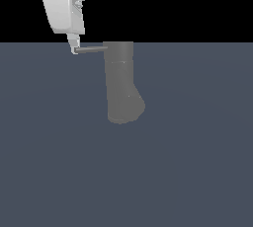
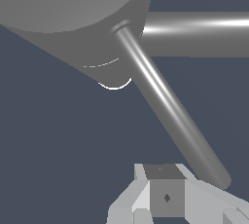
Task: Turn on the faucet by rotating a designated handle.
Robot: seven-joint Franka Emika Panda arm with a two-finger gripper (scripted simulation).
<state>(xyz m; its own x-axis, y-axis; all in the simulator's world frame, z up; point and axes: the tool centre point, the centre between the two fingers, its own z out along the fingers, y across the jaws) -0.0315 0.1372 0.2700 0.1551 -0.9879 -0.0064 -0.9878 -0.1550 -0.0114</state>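
- The faucet (image 1: 121, 85) stands on the dark floor (image 1: 188, 171), well short of its far edge.
- The handle (image 1: 91, 50) projects from the faucet's top toward the exterior view's left.
- The gripper (image 1: 74, 48) touches the handle's free tip; whether its jaws are spread or pressed together cannot be told.

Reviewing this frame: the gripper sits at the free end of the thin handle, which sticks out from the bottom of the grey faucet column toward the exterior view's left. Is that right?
Not quite. The handle projects from the top of the faucet column, not the bottom, as the exterior view shows. The rest holds: it points toward the exterior view's left, and the gripper sits at its free end.
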